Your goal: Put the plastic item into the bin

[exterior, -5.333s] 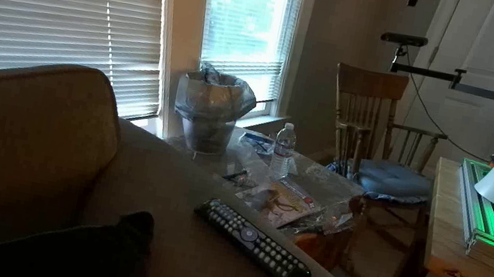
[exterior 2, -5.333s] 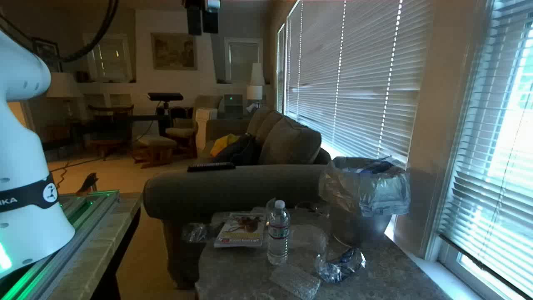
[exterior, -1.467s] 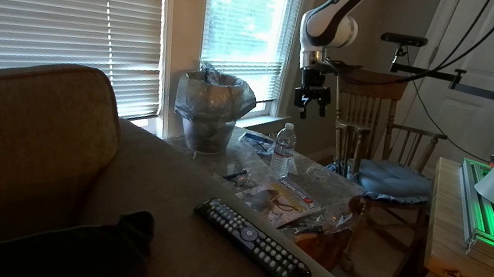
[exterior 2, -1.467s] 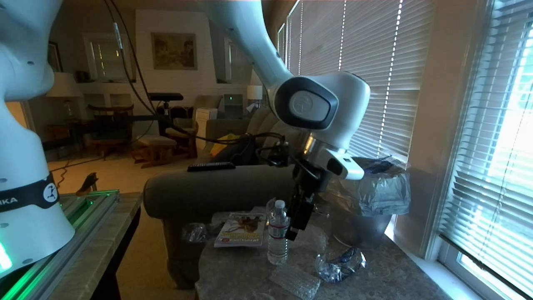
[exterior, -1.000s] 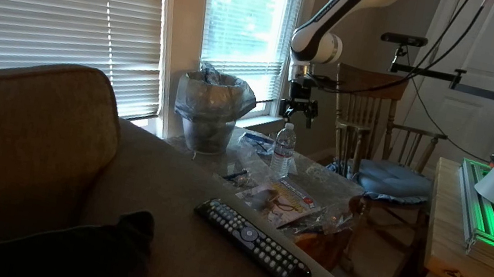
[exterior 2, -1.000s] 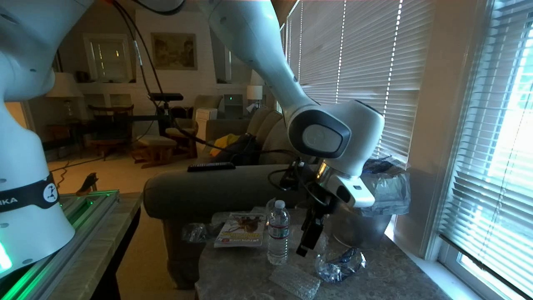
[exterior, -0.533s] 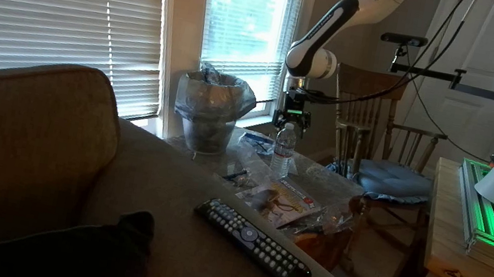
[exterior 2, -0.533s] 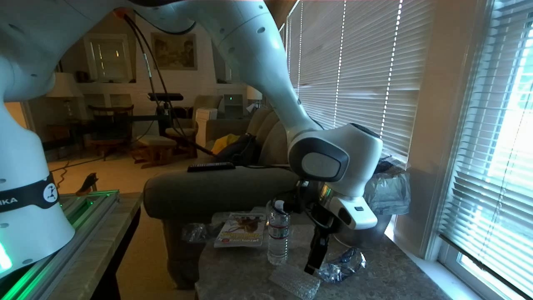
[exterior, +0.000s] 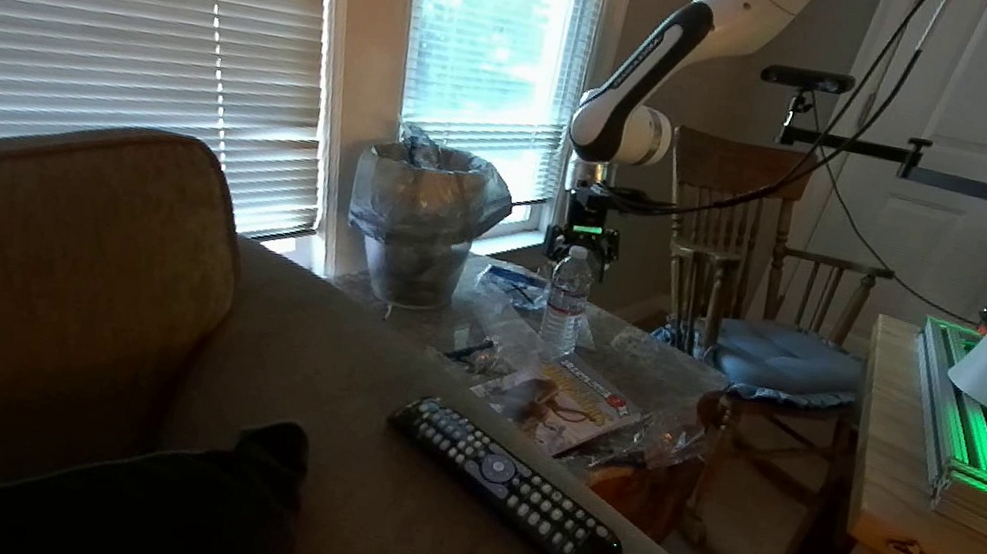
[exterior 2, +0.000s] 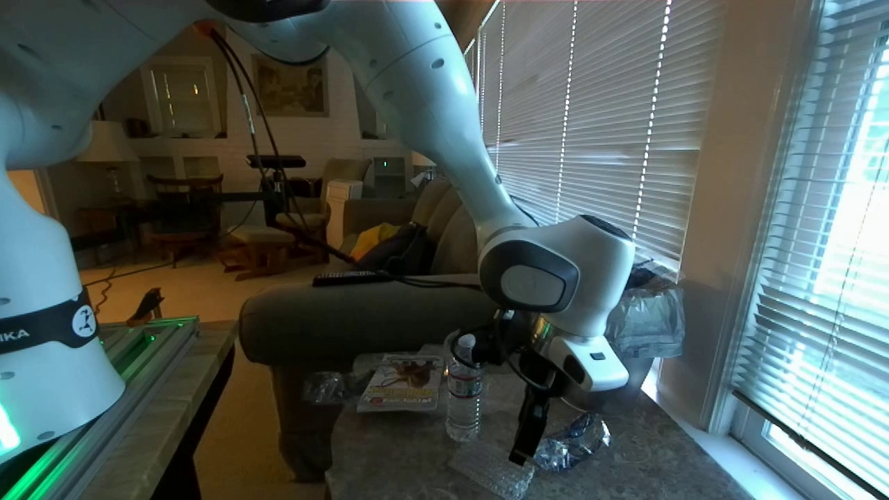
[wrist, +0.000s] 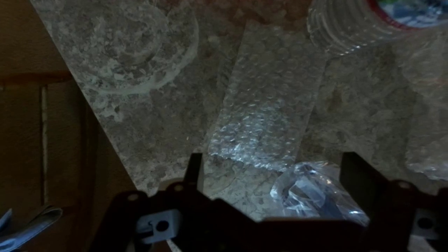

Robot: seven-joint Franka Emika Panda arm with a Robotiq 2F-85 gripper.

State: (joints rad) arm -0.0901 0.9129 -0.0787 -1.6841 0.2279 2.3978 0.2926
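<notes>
Evidently little is done: the spread fingers (wrist: 358, 178) hold nothing; near them on the desk (wrist: 168, 126) lie a crumpled clear wrapper (wrist: 308, 190) and a bubble-wrap sheet (wrist: 269, 96), either perhaps the one meant. Grasping, carrying and dropping into the bin (exterior: 417, 251) beyond seem left.

Bin (exterior: 415, 258) on table (exterior 2: 653, 451), bubble wrap (wrist: 267, 94) beside bottle (exterior 2: 464, 399)
</notes>
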